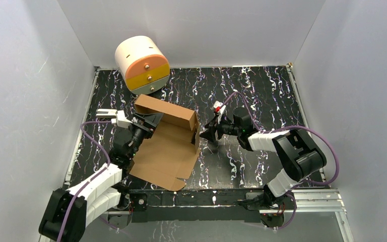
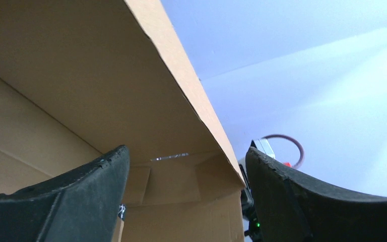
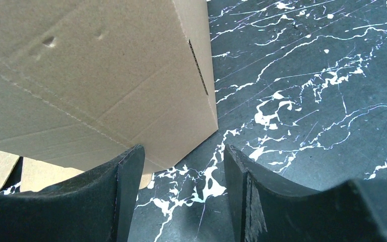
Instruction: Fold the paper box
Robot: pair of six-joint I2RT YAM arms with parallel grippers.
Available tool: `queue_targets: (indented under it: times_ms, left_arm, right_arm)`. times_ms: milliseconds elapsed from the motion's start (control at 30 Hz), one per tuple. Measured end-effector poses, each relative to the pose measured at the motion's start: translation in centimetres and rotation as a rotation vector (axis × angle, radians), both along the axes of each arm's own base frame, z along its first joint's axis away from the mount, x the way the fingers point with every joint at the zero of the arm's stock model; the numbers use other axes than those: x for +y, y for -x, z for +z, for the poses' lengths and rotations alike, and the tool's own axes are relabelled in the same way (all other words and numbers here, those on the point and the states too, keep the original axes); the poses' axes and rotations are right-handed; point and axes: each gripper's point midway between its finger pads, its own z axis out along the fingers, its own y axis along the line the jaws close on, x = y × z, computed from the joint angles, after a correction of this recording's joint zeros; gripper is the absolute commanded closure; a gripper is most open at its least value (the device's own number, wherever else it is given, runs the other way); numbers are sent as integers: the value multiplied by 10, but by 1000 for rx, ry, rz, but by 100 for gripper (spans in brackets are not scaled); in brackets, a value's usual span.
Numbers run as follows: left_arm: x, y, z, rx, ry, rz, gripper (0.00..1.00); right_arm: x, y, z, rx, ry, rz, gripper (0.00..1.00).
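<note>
Nearest our bases, the paper box (image 1: 167, 151) lies on the dark marbled table (image 1: 262, 85) with its broad flat panel spread toward us, unfolded, its front edge close to the near rim. Beyond that panel the walls already stand, forming a shallow trough open at the top, so we judge the fold to be partway along, with the near panel left to bring up and over. Our left gripper (image 1: 150, 121) sits at the box's left end with its jaws spread. In its wrist view the top edge of a raised wall runs through the gap between the fingers (image 2: 70, 201) without either pad visibly touching it. We read this as steadying that side, or getting ready to pinch it. Our right gripper (image 1: 207, 133) faces the opposite end, also spread, with the box's lower right corner (image 3: 201, 121) just ahead of its gap and bare table beneath, probably placed to brace that wall or tuck in a side flap. Neither gripper holds the cardboard. Farther back, close behind the box, the cream cabinet (image 1: 142, 64) lies against the rear left corner.
</note>
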Motion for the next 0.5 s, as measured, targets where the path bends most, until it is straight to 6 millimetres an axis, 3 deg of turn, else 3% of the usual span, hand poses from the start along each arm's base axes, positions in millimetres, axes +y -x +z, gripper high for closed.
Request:
queue_targets:
  times_ms: [267, 500]
  left_arm:
    - [-2, -20, -4, 54, 69, 37, 35]
    - [-7, -36, 10, 38, 114, 44, 64]
  right_arm:
    - [2, 3, 1, -22, 1, 3, 31]
    - [1, 5, 0, -34, 5, -5, 29]
